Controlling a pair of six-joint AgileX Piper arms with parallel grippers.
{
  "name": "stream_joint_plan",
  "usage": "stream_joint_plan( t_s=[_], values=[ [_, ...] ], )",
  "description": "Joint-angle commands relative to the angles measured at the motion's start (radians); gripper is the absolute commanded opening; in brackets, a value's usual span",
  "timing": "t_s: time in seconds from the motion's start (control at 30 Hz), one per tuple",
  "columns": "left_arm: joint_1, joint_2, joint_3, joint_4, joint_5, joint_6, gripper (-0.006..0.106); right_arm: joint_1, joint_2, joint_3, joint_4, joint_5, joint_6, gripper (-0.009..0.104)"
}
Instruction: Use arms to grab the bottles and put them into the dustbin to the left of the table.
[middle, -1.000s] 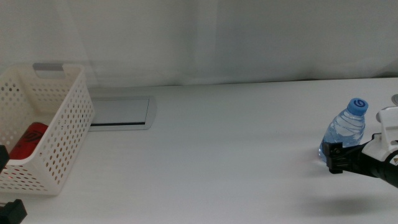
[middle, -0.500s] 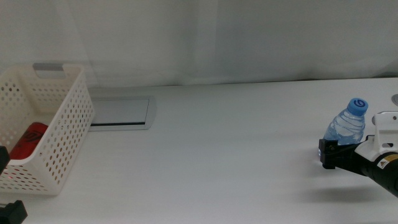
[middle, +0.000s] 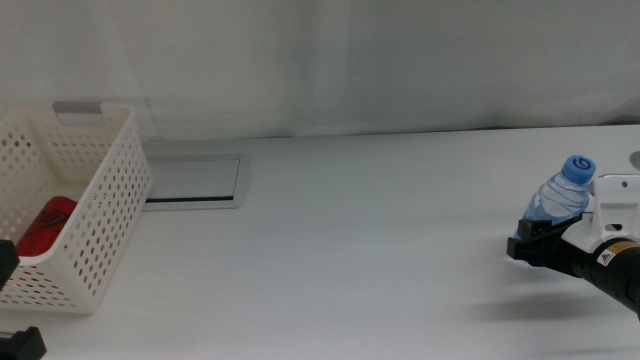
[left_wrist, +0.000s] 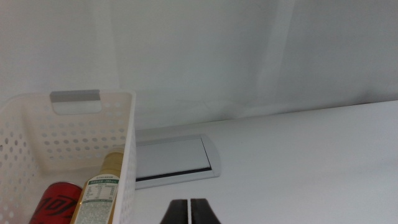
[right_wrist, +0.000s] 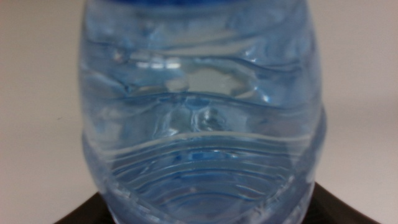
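The clear blue-capped water bottle (middle: 556, 200) leans at the table's far right. My right gripper (middle: 530, 243) is shut on its lower body. In the right wrist view the bottle (right_wrist: 202, 106) fills the picture, with the dark jaws at both sides of its base. The white perforated dustbin (middle: 100, 200) stands at the far left. Inside it lie the red can (left_wrist: 56, 204) and the yellow-liquid bottle (left_wrist: 101, 191). My left gripper (left_wrist: 189, 211) waits beside the dustbin near the front edge, its jaws shut on nothing.
A flat grey panel (middle: 190, 180) is set into the white table (middle: 350, 260) just right of the dustbin. A pale curtain hangs behind the table's back edge.
My right gripper has moved down slightly and closed on the water bottle, and the bottle now tilts to the right. The left arm and the dustbin have not moved.
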Motion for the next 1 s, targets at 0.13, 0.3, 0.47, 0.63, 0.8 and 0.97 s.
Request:
stream_joint_plan(
  t_s=[0.13,0.3,0.47,0.63,0.8,0.97],
  values=[
    [-0.006,0.006,0.004,-0.008,0.001,-0.004,-0.002,0.107,-0.149,-0.007,-0.145,0.008,0.064,-0.002],
    [-0.006,0.006,0.004,-0.008,0.001,-0.004,-0.002,0.288,-0.194,-0.009,-0.134,0.01,0.088,-0.002],
    [-0.006,0.006,0.004,-0.008,0.001,-0.004,-0.002,0.431,-0.147,-0.081,-0.13,0.047,0.09,-0.002],
    [-0.006,0.006,0.004,-0.008,0.001,-0.004,-0.002,0.507,-0.048,-0.186,-0.125,0.067,0.09,-0.002],
    [-0.006,0.006,0.004,-0.008,0.001,-0.004,-0.002,0.53,0.07,-0.257,-0.113,0.113,0.092,-0.002],
    [-0.006,0.006,0.004,-0.008,0.001,-0.004,-0.002,0.546,0.113,-0.285,-0.111,0.141,0.086,-0.002]
  ],
)
